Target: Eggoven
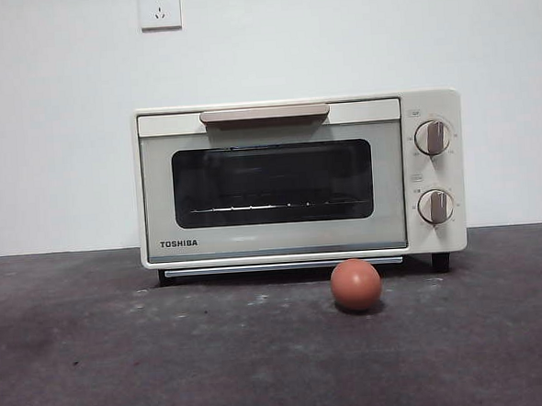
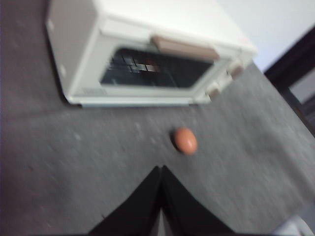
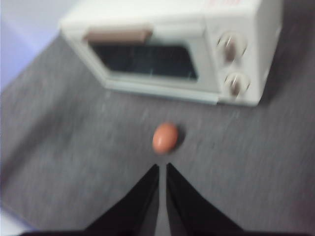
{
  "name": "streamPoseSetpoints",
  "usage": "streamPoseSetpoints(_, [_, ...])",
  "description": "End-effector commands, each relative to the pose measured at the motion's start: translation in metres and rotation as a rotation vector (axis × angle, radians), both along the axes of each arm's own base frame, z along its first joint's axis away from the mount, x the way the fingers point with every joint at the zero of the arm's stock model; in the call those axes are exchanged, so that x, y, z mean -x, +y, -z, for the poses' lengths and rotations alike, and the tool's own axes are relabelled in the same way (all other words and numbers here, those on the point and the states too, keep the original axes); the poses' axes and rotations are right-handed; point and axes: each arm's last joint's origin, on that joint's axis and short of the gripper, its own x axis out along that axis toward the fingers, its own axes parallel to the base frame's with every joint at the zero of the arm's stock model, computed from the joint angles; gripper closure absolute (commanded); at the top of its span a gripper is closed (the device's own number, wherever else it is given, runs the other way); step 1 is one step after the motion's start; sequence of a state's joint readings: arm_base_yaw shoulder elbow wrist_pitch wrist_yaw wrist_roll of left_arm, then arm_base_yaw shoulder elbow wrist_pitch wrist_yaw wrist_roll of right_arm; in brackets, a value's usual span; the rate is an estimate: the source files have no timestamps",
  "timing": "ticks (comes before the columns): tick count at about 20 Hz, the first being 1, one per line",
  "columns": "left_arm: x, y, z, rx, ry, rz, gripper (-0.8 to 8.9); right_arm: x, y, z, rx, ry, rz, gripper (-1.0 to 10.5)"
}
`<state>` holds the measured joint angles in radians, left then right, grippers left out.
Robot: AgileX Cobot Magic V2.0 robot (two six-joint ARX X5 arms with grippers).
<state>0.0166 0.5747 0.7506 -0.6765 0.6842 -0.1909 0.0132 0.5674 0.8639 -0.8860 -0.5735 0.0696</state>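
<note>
- The toaster oven [image 1: 299, 178] stands on the dark grey table [image 1: 125, 368] against a white wall [image 1: 54, 124], its door shut; it serves as the landmark here.
- The egg [image 1: 356, 284] lies on the table just in front of the oven, below the right end of the door, near the oven's front foot but not touching it.
- Through the dark glass door [image 1: 273, 184] a wire rack shows faintly; the rest of the inside is too dark to make out.
- The tan handle [image 1: 265, 114] runs along the top of the door, and the two dials [image 1: 432, 138] sit one above the other at the oven's right; the small markings around them are too fine to read.
- A wall socket [image 1: 160, 7] above the oven is cut off by the picture's top edge.
- The front view shows neither arm.
- The left gripper [image 2: 161, 172] hangs above the table, in front of the oven and apart from the egg [image 2: 185, 140]; its jaws are pressed together with nothing between them.
- The right gripper [image 3: 163, 169] hovers in front of the oven too, well away from the egg [image 3: 165, 138]; its jaws stand nearly together with only a thin slit, empty.
- Both wrist views are blurred, so the oven's [image 2: 147, 54] lettering is unreadable there.
</note>
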Motion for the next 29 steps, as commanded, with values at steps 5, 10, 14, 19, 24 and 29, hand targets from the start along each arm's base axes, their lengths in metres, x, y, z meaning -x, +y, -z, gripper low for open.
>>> streamPoseSetpoints(5, [-0.004, -0.004, 0.000, -0.046, 0.045, 0.083, 8.06, -0.002, 0.005, -0.004, 0.062, 0.016, -0.101, 9.4])
streamPoseSetpoints(10, [-0.004, -0.005, 0.000, -0.046, 0.045, 0.086, 8.06, -0.004, 0.006, -0.006, 0.048, 0.006, -0.096, 6.3])
streamPoseSetpoints(14, [-0.004, -0.005, 0.000, -0.046, 0.045, 0.086, 8.06, -0.010, 0.007, -0.004, 0.016, 0.053, -0.081, 5.4])
streamPoseSetpoints(19, [-0.005, -0.005, 0.000, -0.046, 0.042, 0.086, 8.06, -0.033, 0.016, 0.003, -0.016, 0.152, -0.105, 5.4])
streamPoseSetpoints(24, [-0.005, -0.005, -0.002, -0.046, 0.027, 0.086, 8.06, -0.078, 0.048, 0.014, -0.029, 0.200, -0.133, 5.4])
streamPoseSetpoints(29, [-0.005, -0.005, -0.002, -0.046, 0.026, 0.086, 8.06, -0.119, 0.094, 0.048, 0.059, 0.263, -0.092, 5.5])
